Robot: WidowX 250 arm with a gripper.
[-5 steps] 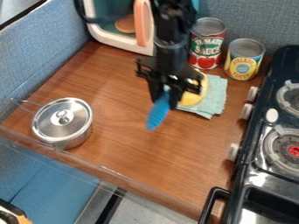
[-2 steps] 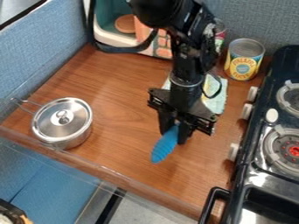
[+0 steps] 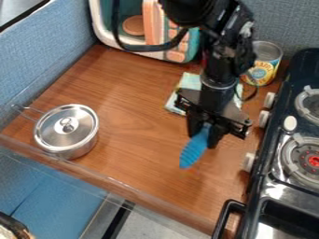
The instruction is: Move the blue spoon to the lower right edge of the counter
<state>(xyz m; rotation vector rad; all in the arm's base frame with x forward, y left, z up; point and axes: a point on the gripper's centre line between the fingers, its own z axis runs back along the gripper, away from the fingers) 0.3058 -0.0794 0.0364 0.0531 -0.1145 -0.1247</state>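
My gripper (image 3: 207, 135) hangs over the right part of the wooden counter (image 3: 134, 140), left of the stove knobs. It is shut on the blue spoon (image 3: 194, 150), whose ribbed blue part sticks out below the fingers, slanting down and to the left. The upper end of the spoon is hidden between the fingers. Whether the spoon touches the counter I cannot tell.
A lidded metal pot (image 3: 66, 133) stands at the left. Behind the arm lie a light green cloth (image 3: 187, 84) and a yellow can (image 3: 264, 65). The stove (image 3: 280, 158) borders the counter's right side; a toy oven (image 3: 103, 28) stands at the back.
The gripper came from the counter's back middle toward the front and right, carrying the blue spoon. Since the later earlier frame it has shifted right and slightly back. Pot and stove stayed put.
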